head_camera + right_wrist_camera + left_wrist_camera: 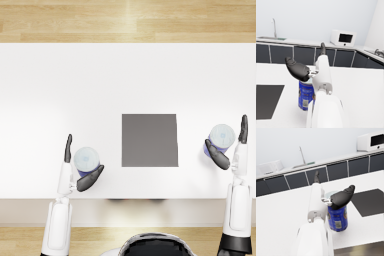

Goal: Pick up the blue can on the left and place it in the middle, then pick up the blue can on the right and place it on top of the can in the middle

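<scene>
Near the front edge of the white desk [60,80], toward its left end, the left robot hand [80,167] brackets the left blue can [86,161], fingers spread, not visibly clamped. Farther back, near the right edge, the right robot hand [231,145] likewise flanks the right blue can [220,138]. A gray mat [149,140] lies between, at the desk's middle.
</scene>
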Robot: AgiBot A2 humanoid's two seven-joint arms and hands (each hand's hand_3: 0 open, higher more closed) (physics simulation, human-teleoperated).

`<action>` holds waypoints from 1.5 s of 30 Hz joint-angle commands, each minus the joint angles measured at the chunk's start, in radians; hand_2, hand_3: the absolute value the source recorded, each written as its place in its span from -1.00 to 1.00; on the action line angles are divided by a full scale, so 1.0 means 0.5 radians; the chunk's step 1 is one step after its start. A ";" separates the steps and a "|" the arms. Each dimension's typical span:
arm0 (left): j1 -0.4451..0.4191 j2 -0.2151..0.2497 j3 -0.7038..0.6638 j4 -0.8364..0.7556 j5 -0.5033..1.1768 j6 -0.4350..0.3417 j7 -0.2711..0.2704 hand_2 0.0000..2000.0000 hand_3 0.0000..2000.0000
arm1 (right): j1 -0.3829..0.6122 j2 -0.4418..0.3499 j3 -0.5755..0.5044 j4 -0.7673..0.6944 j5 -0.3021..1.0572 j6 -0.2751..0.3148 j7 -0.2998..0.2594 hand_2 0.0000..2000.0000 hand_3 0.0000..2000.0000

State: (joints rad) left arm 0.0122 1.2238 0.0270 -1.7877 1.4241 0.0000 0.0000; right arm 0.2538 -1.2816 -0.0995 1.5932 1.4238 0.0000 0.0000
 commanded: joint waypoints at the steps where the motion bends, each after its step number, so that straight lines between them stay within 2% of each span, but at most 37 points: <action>1: -0.004 0.003 0.032 0.146 0.000 0.000 0.000 -1.00 -1.00 | 0.003 -0.003 0.005 -0.192 0.000 0.000 0.000 -1.00 -1.00; 10: -0.004 0.042 0.068 0.393 0.001 0.000 0.000 -1.00 -1.00 | 0.036 -0.037 0.017 -0.568 0.001 0.000 0.000 -1.00 -1.00; 16: 0.045 0.079 0.101 0.505 0.001 0.000 0.000 -1.00 -1.00 | 0.183 -0.063 0.027 -0.957 0.000 0.024 0.004 -1.00 -1.00; 24: 0.084 0.123 0.102 0.594 0.000 -0.021 -0.004 -1.00 -1.00 | 0.281 -0.098 0.010 -1.232 -0.001 0.085 0.011 -1.00 -1.00; 27: 0.076 0.132 0.098 0.584 0.000 -0.022 -0.004 -1.00 -1.00 | 0.270 -0.110 -0.004 -1.161 -0.001 0.085 0.070 -1.00 -1.00; 28: 0.084 0.138 0.101 0.615 0.000 -0.020 -0.003 0.36 -0.67 | 0.278 -0.113 -0.010 -1.155 -0.001 0.079 0.063 -1.00 -1.00; 29: 0.083 0.138 0.089 0.602 0.000 -0.063 -0.006 1.00 -0.35 | 0.262 -0.117 -0.029 -1.135 -0.001 0.074 0.051 0.36 -0.67; 30: 0.092 0.141 0.096 0.609 0.000 -0.107 -0.006 1.00 -0.02 | 0.257 -0.121 -0.033 -1.096 -0.001 0.091 0.043 1.00 -0.35; 31: 0.100 0.145 0.096 0.625 0.000 -0.138 -0.004 1.00 0.31 | 0.254 -0.124 -0.032 -1.076 0.000 0.125 0.024 1.00 -0.02; 32: 0.116 0.152 0.092 0.634 -0.001 -0.151 -0.006 1.00 0.52 | 0.233 -0.127 -0.038 -1.024 0.000 0.150 0.015 1.00 0.31; 33: 0.124 0.157 0.079 0.637 -0.001 -0.150 -0.010 1.00 0.52 | 0.232 -0.131 -0.048 -0.999 0.000 0.135 0.015 1.00 0.52; 36: 0.214 0.189 0.109 0.511 0.000 -0.132 -0.007 1.00 0.52 | 0.159 -0.143 -0.030 -0.680 0.001 0.112 0.017 1.00 0.52; 40: 0.486 0.302 0.225 0.382 0.001 -0.120 -0.004 1.00 0.52 | 0.139 -0.154 0.095 -0.186 0.001 0.179 0.015 1.00 0.52; 45: 0.806 0.461 0.347 0.590 0.001 -0.113 -0.007 1.00 0.52 | 0.265 -0.168 0.165 -0.024 0.001 0.231 0.014 1.00 0.52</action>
State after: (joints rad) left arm 0.3260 1.4192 0.1704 -1.5259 1.4242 -0.0560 -0.0040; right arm 0.3462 -1.3668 -0.0320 1.5220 1.4243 0.1200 0.0073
